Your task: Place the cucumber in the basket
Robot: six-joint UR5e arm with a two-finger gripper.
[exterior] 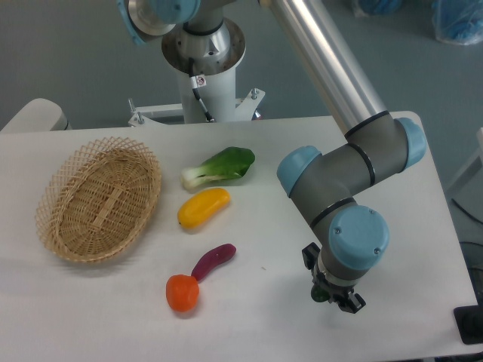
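Low over the bench's (pixel 249 317) right front, the hand (pixel 334 296) is pointing down with something dark green showing at its fingers, seemingly the cucumber (pixel 321 295); its grip is unclear. Far left, the basket (pixel 98 197) is sitting apart.

I had one fixed camera, mounted high across the table (pixel 249 332) from the arm's pedestal (pixel 204 83) and angled steeply down at it. It sat near enough that the tabletop filled the picture, the upper arm was cropped at the top edge, and grey floor showed beyond.
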